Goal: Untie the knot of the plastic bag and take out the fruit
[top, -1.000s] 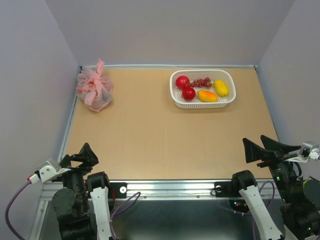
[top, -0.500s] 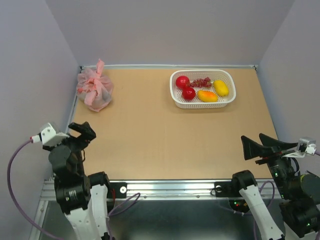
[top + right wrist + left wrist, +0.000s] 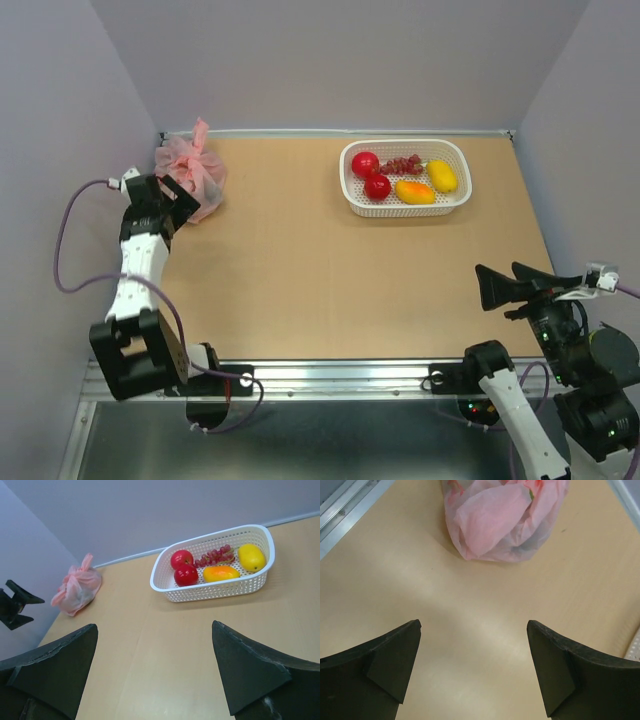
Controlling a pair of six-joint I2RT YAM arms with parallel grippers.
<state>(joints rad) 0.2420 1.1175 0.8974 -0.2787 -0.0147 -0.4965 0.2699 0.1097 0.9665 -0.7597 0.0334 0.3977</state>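
The pink plastic bag (image 3: 198, 170) lies knotted at the table's far left corner, its handle ends sticking up. It fills the top of the left wrist view, where the plastic bag (image 3: 502, 522) has the fruit (image 3: 527, 536) showing only as dim shapes through the film. My left gripper (image 3: 183, 198) hovers just in front of the bag, open, its jaws (image 3: 474, 625) wide apart over bare table short of the bag. My right gripper (image 3: 496, 268) is open high at the near right, far from the bag (image 3: 76, 587), with nothing between its fingers (image 3: 154, 625).
A white basket (image 3: 349, 193) at the back right holds two red apples, a grape bunch, a mango and a lemon; the right wrist view shows the basket (image 3: 220, 591) too. Walls close in on the left, back and right. A metal rail runs along the table's left edge (image 3: 350, 510).
My left arm has swung from the near edge up to the far left, ending just in front of the bag. The right gripper has drifted slightly left and lower. Both stay open.
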